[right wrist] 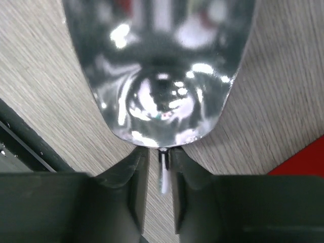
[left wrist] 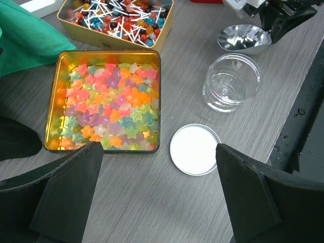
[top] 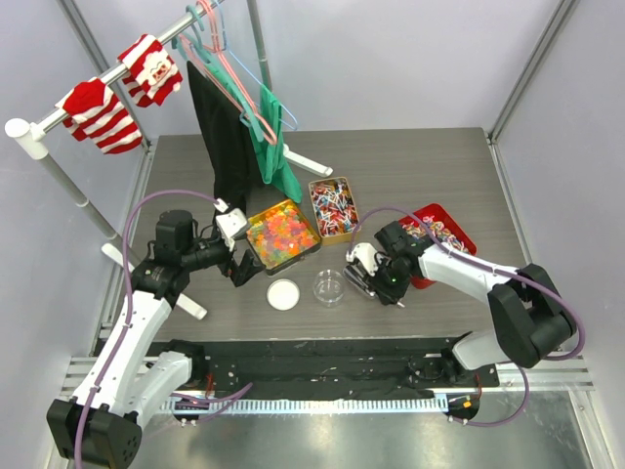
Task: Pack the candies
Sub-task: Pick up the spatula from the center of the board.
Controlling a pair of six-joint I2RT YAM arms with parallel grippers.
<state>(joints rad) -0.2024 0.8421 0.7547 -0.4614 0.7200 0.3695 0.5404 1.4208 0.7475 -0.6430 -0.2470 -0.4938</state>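
while the right gripper (right wrist: 161,188) was closing on the thin handle of a small silver scoop (right wrist: 159,66), the scoop's shiny bowl rested on the grey wood-grain table (top: 420,161). in the left wrist view, the bowl sat just beside a clear round jar (left wrist: 230,81) that stood upright and uncovered. the jar's white lid (left wrist: 195,149) lay flat on the table near it, not touching it.

the left gripper (left wrist: 159,202) hovered with its two black fingers (left wrist: 71,195) spread wide apart, just in front of a square gold tin (left wrist: 109,52). that tin was filled with star-shaped gummies (left wrist: 109,101) in pink, orange, yellow, green and blue. behind it, a second gold tin (left wrist: 167,25) held lollipops (left wrist: 119,15) with white sticks.

in the overhead view, a red tin (top: 464,237) lay beside the right arm, partly hidden by it, holding wrapped candies (top: 437,227).

at the back left of the table, a green cloth (left wrist: 25,35) and a black garment (top: 220,137) hung on hangers from a white rail, with red and white striped socks (top: 98,112) draped further along it.
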